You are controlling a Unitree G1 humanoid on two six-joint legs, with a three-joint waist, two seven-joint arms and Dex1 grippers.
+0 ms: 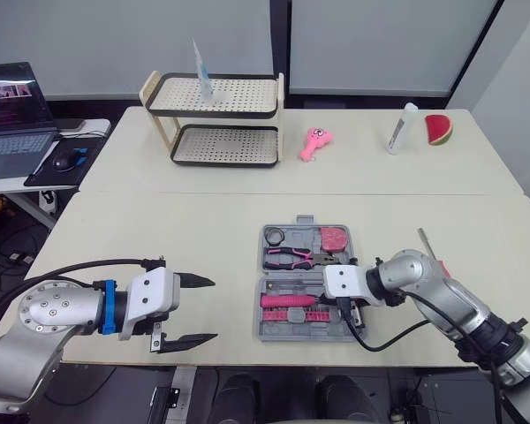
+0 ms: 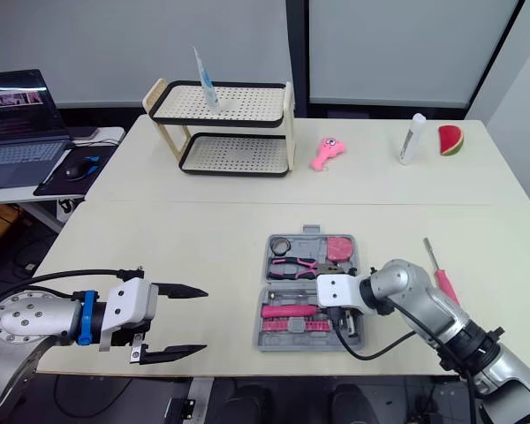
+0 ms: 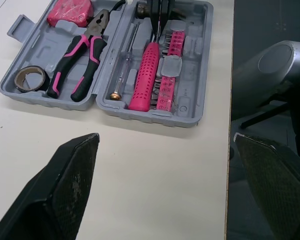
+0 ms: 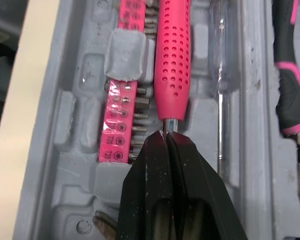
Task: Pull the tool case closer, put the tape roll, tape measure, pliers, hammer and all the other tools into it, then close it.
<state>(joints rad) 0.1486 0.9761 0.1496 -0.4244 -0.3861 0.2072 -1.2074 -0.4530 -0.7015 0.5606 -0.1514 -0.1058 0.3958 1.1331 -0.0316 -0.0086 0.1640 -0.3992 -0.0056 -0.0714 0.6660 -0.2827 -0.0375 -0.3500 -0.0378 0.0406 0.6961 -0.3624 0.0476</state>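
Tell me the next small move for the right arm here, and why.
Probably open the right gripper and lift it clear. Its jaws are shut on the metal shank of the pink-handled tool, which already lies in its slot in the case. A screwdriver lies on the table to the case's right, yet to be packed.

My left arm and right arm are rounded silver metal shells. The left has a round cap ringed with small screws, then a blue band. A white block carries my left pincer. Like my right pincer, it has two black, tapered, grainy fingers. Black cables loop beside both arms.
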